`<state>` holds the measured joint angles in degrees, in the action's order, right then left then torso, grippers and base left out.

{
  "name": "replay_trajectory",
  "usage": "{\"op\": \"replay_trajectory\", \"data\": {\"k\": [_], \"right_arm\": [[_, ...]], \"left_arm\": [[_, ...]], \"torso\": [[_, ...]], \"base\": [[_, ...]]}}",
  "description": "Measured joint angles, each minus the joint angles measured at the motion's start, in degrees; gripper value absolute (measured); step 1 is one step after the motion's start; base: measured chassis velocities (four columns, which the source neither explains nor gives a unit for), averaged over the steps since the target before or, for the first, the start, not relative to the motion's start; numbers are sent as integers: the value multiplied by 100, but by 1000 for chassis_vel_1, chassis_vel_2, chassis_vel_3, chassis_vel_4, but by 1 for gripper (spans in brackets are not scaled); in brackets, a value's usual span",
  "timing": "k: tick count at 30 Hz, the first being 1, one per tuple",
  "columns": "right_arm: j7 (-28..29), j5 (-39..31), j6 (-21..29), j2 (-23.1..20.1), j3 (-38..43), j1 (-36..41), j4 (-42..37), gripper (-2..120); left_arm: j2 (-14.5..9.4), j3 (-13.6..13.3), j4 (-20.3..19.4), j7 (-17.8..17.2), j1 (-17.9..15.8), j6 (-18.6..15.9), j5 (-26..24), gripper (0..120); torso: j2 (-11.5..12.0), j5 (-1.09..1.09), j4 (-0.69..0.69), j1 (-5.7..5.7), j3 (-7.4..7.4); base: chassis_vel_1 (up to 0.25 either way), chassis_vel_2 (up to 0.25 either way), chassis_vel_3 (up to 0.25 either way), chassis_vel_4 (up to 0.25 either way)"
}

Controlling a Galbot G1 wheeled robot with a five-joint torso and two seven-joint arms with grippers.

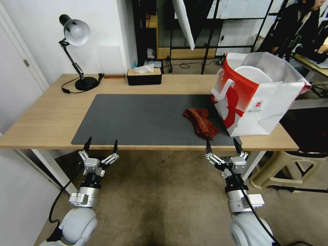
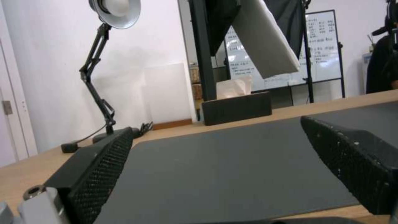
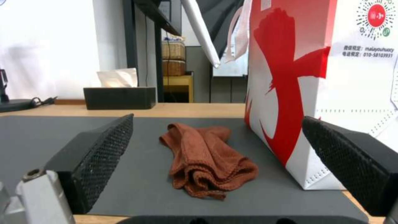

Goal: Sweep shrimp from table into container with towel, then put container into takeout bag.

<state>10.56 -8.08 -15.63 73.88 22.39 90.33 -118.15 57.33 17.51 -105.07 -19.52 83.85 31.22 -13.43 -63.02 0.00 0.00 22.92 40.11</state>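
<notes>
At the near edge of the desk, the left hand and right hand hang with fingers spread wide, holding nothing. Just beyond the right hand lies the towel – rumpled on the dark mat, just beside the takeout bag, where the container shows white at the open top. Soft and limp, the towel likely pinches best at a raised fold; the paper bag looks light – easily tipped or creased

Mat open at left/centre, towel and takeout bag crowd right side
</notes>
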Motion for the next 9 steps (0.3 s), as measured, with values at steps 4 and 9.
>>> {"op": "replay_trajectory", "data": {"k": [4,9], "right_arm": [[0,0,2,0,0,1,-1,100],[0,0,5,-1,1,3,-2,100]], "left_arm": [[-2,-3,-2,0,-2,-2,-2,100],[-3,-5,-3,0,-5,-5,-4,100]], "torso": [[0,0,0,0,0],[0,0,0,0,0]], "base": [[0,0,0,0],[0,0,0,0]]}}
